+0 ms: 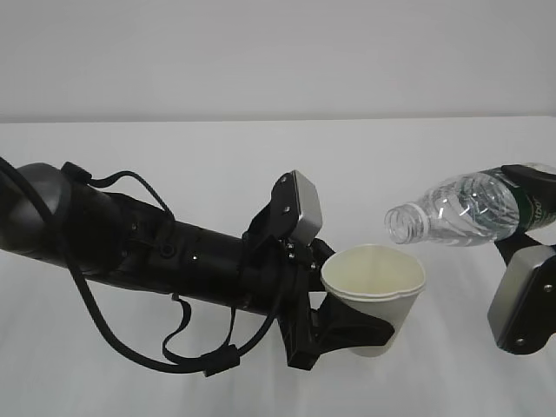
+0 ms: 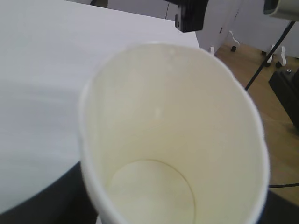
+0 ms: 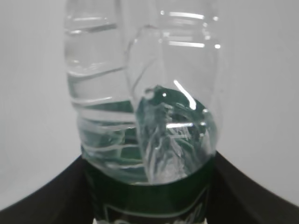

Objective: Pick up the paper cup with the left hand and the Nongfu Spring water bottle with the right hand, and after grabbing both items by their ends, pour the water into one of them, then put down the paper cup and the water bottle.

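Note:
My left gripper is shut on the lower part of the cream paper cup, holding it upright just above the table. Seen from the left wrist, the paper cup fills the frame with its mouth open and its inside dry, and black fingers show at its base. The clear Nongfu Spring water bottle lies almost level, held at its green label end by my right gripper. Its uncapped mouth points left, just above and right of the cup's rim. No stream shows. The bottle looks empty.
Both arms hang over a bare white table. The left wrist view shows the table's far edge, a black stand, and wooden floor with cables beyond. Grey box modules sit on the left arm and the right arm.

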Controlling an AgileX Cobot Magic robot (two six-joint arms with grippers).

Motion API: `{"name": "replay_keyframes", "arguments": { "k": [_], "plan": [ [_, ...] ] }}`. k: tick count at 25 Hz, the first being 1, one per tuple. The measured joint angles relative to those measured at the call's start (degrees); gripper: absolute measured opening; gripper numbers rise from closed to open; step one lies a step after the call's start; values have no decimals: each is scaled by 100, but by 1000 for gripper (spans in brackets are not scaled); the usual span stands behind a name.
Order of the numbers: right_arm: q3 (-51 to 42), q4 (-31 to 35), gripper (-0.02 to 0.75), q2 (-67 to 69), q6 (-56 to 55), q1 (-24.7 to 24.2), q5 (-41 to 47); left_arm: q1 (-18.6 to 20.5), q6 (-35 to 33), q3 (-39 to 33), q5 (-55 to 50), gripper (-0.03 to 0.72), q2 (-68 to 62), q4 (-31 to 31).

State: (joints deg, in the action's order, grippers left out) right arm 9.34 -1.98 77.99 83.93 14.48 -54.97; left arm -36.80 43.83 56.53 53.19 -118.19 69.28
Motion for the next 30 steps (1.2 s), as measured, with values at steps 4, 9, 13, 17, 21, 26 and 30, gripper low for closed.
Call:
{"name": "replay_keyframes", "arguments": {
  "k": [4,9,13,17,21,26,30],
  "plan": [
    [0,0,456,0,0,0,0,0,9,0,0,454,0,10],
    [0,0,456,0,14,0,-11,0,9,0,0,454,0,12],
    [0,0,456,0,94,0,-11,0,9,0,0,454,0,43],
    [0,0,456,0,116,0,-11,0,9,0,0,454,0,57],
    [0,-13,456,0,127,0,1,0,9,0,0,454,0,57],
    [0,-109,456,0,127,0,135,0,13,0,0,454,0,57],
    [0,-177,456,0,127,0,278,0,22,0,0,454,0,57]
  ]
}}
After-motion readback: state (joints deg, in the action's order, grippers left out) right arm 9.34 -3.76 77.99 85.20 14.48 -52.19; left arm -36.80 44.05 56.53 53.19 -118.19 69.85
